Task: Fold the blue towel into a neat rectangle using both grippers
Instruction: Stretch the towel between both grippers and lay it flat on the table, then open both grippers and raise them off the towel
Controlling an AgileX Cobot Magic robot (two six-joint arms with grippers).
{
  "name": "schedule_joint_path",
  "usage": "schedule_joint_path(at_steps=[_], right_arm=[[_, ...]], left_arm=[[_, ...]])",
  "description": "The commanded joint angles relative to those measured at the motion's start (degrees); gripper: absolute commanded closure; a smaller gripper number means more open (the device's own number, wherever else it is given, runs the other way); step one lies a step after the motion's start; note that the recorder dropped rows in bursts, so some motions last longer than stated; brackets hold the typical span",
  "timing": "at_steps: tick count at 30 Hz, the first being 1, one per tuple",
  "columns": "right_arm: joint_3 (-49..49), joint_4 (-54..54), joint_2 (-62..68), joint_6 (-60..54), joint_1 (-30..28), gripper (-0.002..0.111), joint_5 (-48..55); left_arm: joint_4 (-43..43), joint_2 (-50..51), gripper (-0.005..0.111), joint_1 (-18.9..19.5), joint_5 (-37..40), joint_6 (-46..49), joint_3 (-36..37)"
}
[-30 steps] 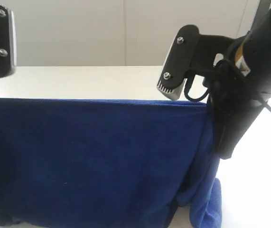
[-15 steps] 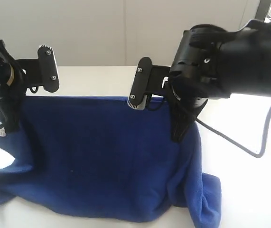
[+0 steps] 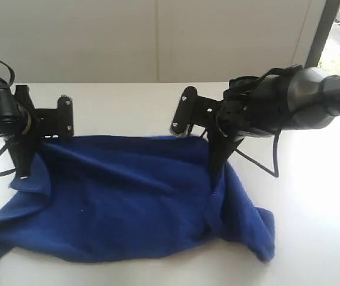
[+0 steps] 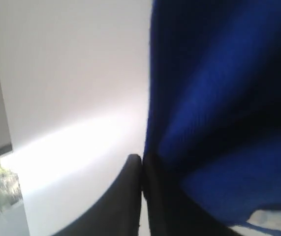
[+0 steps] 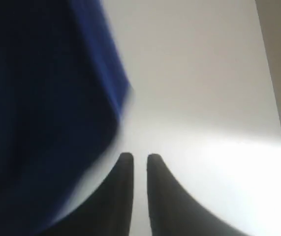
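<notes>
The blue towel (image 3: 122, 202) lies spread and rumpled on the white table (image 3: 312, 196), filling the lower middle of the exterior view. Its far edge runs fairly straight between the two arms, and its lower right corner is bunched into a thick fold. The left gripper (image 3: 22, 170) points down at the towel's upper left corner, at the left of the frame. In the left wrist view its dark fingers (image 4: 128, 191) stand drawn to a thin slit, and the cloth's edge runs right up to their tips. Some cloth is pinched there. A small white label (image 4: 273, 219) shows on the towel near that gripper. The right gripper (image 3: 217, 167) points down at the towel's upper right part, right of centre. In its wrist view the jaws stand a little apart, bare table shows in the gap, and the towel lies off to one side, not held.
</notes>
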Motion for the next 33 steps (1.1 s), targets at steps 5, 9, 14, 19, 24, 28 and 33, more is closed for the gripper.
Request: schedule_joint_path(at_steps=[5, 9, 14, 19, 24, 28, 33], right_arm=[[0.41, -14.0, -1.95, 17.65, -2.27, 0.047, 3.41], [0.41, -12.6, -5.51, 17.65, -2.17, 0.047, 3.3], [0.41, -7.32, -10.4, 16.93, -2.17, 0.048, 1.67], [0.41, 12.34, -15.25, 2.38, -2.17, 0.054, 4.79], [0.41, 38.04, -20.86, -18.29, -2.17, 0.062, 18.52], [0.41, 51.64, -26.51, -23.48, -2.17, 0.072, 28.98], [2.47, 61.21, -34.33, -27.51, -0.82, 0.086, 36.56]], left_arm=[[1.53, 1.25, 0.026, 2.25, 5.72, -6.67, -4.53], [1.53, 0.43, 0.026, 2.13, 6.98, -7.05, -6.29], [0.75, -3.9, 0.028, 0.99, 7.18, -9.73, -8.05], [-4.4, -11.05, 0.048, -4.24, 14.9, -11.58, -8.32], [-19.53, -18.72, 0.092, -10.87, 33.2, -9.8, -8.32], [-38.08, -24.72, 0.107, -14.35, 44.81, -3.47, -8.21], [-53.35, -33.17, 0.107, -20.27, 43.67, -2.89, -4.31]])
